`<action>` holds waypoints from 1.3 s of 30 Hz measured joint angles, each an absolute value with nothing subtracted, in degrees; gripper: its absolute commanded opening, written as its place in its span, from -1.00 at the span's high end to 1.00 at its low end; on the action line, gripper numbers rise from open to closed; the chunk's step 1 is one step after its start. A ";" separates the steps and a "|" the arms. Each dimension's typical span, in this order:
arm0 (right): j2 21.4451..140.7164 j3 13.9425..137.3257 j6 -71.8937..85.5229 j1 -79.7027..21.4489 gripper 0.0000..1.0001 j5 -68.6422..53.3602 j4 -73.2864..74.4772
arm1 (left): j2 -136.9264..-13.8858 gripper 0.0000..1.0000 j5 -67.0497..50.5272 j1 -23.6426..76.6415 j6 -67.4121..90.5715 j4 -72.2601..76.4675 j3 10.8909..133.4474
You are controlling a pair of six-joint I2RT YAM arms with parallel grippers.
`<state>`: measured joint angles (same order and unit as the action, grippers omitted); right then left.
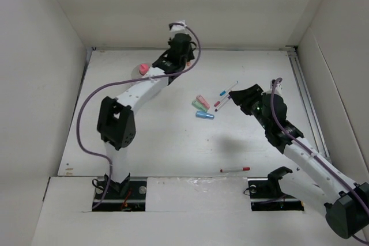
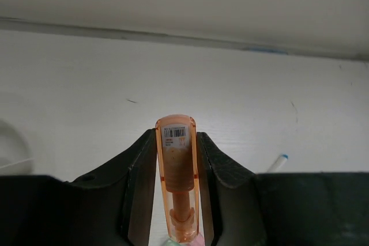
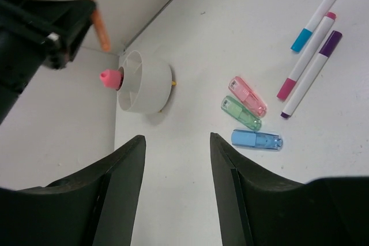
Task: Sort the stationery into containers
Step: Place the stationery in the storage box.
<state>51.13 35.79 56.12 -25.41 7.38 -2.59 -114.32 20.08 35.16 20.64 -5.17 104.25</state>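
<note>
My left gripper (image 2: 176, 137) is shut on a short translucent orange cylinder (image 2: 176, 165), held off the table at the back left. In the right wrist view that orange cylinder (image 3: 101, 30) sticks out just above the round white container (image 3: 149, 87), which holds a pink item (image 3: 109, 79). My right gripper (image 3: 176, 142) hangs open and empty over the table's middle, near pink (image 3: 248, 96), green (image 3: 241, 113) and blue (image 3: 257, 140) cylinders lying side by side. Three white pens lie beyond them, capped blue (image 3: 323, 10), magenta (image 3: 305, 56) and purple (image 3: 311, 73).
A red-capped pen (image 1: 234, 169) lies alone near the front edge. White walls enclose the table on the left, back and right. The container (image 1: 143, 71) sits close to the back left corner, partly under the left arm.
</note>
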 measured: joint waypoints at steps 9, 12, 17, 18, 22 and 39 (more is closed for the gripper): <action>51.29 35.79 56.10 -25.41 -0.09 7.01 -2.59 | -104.47 0.90 31.66 25.17 19.70 5.28 85.34; 51.79 35.79 56.10 -25.41 -0.09 7.05 -2.59 | -107.44 0.90 34.59 26.13 18.44 5.85 85.12; 52.95 35.79 55.83 -25.43 -0.09 7.05 -2.59 | -110.43 0.90 38.04 27.16 17.04 6.85 84.77; 53.12 35.79 55.72 -25.43 -0.09 7.05 -2.59 | -110.43 0.90 38.59 27.09 16.80 7.16 84.58; 53.60 35.79 55.68 -25.47 -0.09 7.03 -2.59 | -110.41 0.87 41.47 26.50 15.44 9.85 83.61; 53.65 35.79 55.68 -25.58 -0.09 7.25 -2.59 | -110.74 0.84 47.40 26.04 6.37 21.10 77.36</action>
<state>53.65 35.79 55.68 -25.58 7.25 -2.59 -110.74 47.40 26.04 6.37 21.10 77.36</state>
